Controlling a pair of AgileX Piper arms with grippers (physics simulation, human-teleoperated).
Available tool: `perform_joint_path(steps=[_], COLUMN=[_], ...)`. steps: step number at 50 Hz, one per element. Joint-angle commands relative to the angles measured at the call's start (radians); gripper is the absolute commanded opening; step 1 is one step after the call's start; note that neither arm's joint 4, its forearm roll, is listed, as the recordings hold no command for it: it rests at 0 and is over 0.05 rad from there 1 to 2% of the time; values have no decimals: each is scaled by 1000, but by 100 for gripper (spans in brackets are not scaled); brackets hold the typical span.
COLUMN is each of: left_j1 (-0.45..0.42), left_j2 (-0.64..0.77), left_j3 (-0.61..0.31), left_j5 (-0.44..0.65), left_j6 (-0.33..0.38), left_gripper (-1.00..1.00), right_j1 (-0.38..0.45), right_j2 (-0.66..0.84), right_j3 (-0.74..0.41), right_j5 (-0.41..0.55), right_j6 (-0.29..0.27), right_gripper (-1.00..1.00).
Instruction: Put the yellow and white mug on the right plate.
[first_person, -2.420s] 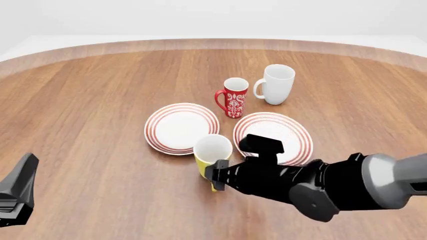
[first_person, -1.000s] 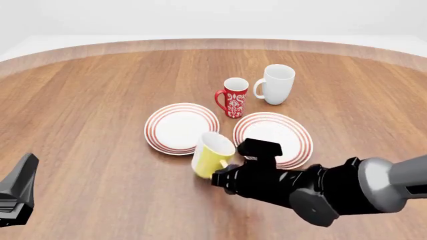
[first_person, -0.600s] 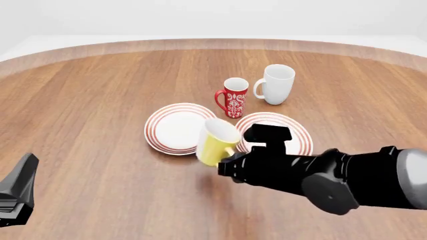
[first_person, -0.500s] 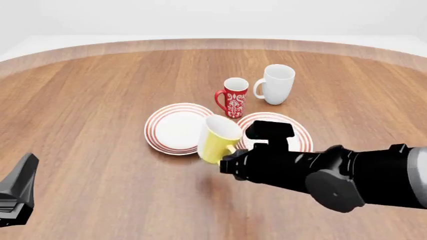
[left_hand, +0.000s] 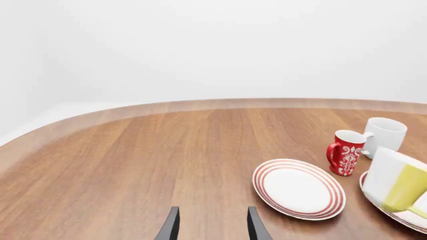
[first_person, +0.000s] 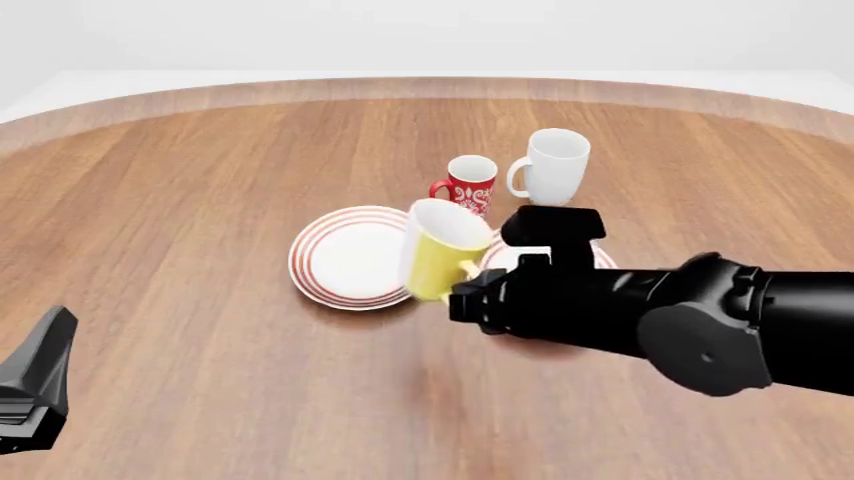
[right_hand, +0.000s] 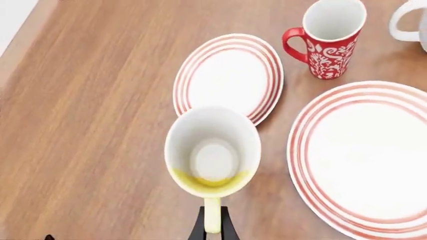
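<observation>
In the left wrist view, the left gripper (left_hand: 212, 226) hangs over bare table (left_hand: 133, 165) with its fingers apart, nothing between them. In the front view, the right gripper (first_person: 463, 292) holds the yellow and white mug (first_person: 438, 250) tilted in the air between the left plate (first_person: 350, 256) and the right plate (first_person: 601, 258). In the right wrist view, its fingers pinch the mug's handle (right_hand: 211, 220).

In front of me is a broad round wooden table (first_person: 200, 190) in warm reddish-brown, its grain running away from me in long plank-like strips. A paler band follows its curved far edge (left_hand: 200, 104). Beyond that edge I see a plain white floor or ledge (first_person: 80, 85) and a featureless off-white wall (left_hand: 213, 45). The light is soft and even, and I can make out only a faint shadow on the wood.
</observation>
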Motion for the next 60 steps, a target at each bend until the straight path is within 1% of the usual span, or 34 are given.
perform_joint_path(steps=[1,8,13,14,15,18,19,21,22,23,26,27,28,30,31,33,37,49,58,60], left_j1=[0,0,0,0,0,0,0,0,0,0,0,0,0,0,0,0,0,0,0,0], left_j2=[0,0,0,0,0,0,0,0,0,0,0,0,0,0,0,0,0,0,0,0], left_j3=[0,0,0,0,0,0,0,0,0,0,0,0,0,0,0,0,0,0,0,0], left_j5=[0,0,0,0,0,0,0,0,0,0,0,0,0,0,0,0,0,0,0,0], left_j6=[0,0,0,0,0,0,0,0,0,0,0,0,0,0,0,0,0,0,0,0], left_gripper=[100,100,100,100,100,100,100,100,100,100,100,100,100,100,100,100,100,100,100,100], right_j1=[-17,-45,-73,-95,-95,-130,-132,-148,-155,-179,-183,-186,-193,-205,-210,-219,-236,-260,-319,-323], right_j2=[-47,-86,-102,-105,-101,-105,-104,-114,-105,-111,-97,-104,-92,-97,-84,-97,-73,-57,-67,-62], right_j3=[-22,-12,-10,-6,-6,5,6,-8,10,21,19,6,19,10,23,9,36,65,102,106], right_j5=[50,76,90,96,93,93,92,118,92,86,80,100,74,88,68,95,47,12,-18,-26], right_j6=[-29,-53,-83,-115,-115,-145,-147,-160,-167,-185,-191,-192,-199,-209,-214,-223,-235,-251,-291,-291], right_gripper=[-100,-100,-100,-100,-100,-100,-100,-100,-100,-100,-100,-100,-100,-100,-100,-100,-100,-100,-100,-100])
